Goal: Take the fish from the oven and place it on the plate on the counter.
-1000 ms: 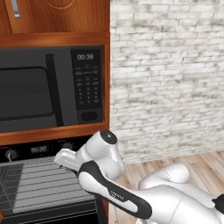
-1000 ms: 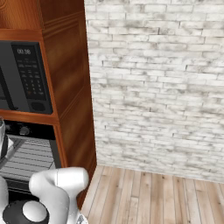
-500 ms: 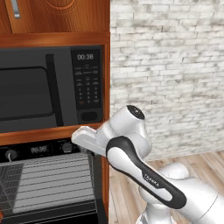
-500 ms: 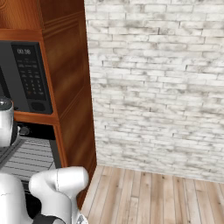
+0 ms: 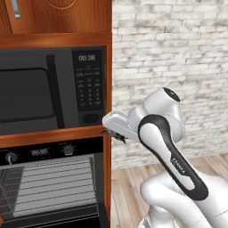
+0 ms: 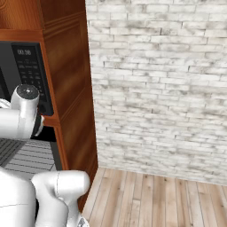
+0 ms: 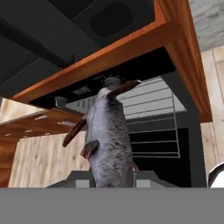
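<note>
1. I count one fish, one oven, one microwave and one gripper.
2. The fish is grey and speckled, with reddish-brown fins; in the hand view it rises upright from between the fingers.
3. I see the gripper pinching the fish, held clear of the oven, in front of the wooden shelf edge under the microwave.
4. The oven's wire racks show through its front; two knobs flank a small display.
5. Around these I see wooden cabinetry, a whitewashed brick wall and a plank floor.
</note>
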